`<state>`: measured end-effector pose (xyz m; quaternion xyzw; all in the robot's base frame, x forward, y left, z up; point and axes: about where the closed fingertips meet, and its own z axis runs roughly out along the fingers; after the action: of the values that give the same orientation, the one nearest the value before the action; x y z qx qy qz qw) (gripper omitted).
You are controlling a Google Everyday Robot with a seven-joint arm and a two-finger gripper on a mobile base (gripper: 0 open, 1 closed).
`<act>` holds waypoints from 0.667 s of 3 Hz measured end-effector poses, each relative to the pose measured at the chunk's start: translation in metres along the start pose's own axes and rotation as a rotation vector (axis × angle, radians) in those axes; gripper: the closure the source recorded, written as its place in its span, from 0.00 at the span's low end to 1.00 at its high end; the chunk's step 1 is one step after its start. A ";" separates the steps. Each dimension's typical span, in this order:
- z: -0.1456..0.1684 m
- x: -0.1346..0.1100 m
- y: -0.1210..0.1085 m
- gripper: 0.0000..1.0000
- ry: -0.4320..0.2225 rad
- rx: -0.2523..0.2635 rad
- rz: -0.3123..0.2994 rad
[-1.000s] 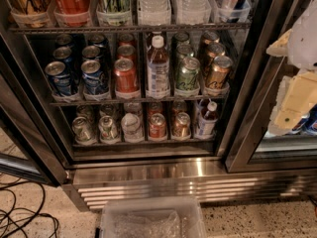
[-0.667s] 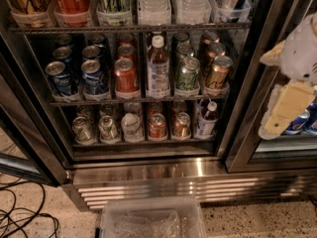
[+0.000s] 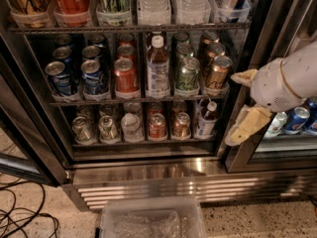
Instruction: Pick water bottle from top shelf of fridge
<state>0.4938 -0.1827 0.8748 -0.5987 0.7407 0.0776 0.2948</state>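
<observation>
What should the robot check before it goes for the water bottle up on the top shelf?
1. The water bottle stands on the top shelf: ok.
2. The way into the fridge is open in front of that shelf: ok, no door across it.
3. The gripper is empty with fingers spread: ok.
4. The gripper is lined up with the bottle: not ok. It hangs off to the right and well below that shelf.
5. There is room beside the bottle: cannot tell. A second clear bottle stands close on its right.
6. The bottle's cap is on: cannot tell, it is cut off at the picture's top.
</observation>
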 end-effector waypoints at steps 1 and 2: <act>0.011 -0.023 0.005 0.00 -0.131 0.096 -0.085; 0.004 -0.046 0.013 0.00 -0.224 0.188 -0.122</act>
<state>0.4882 -0.1386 0.8922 -0.5998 0.6694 0.0562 0.4347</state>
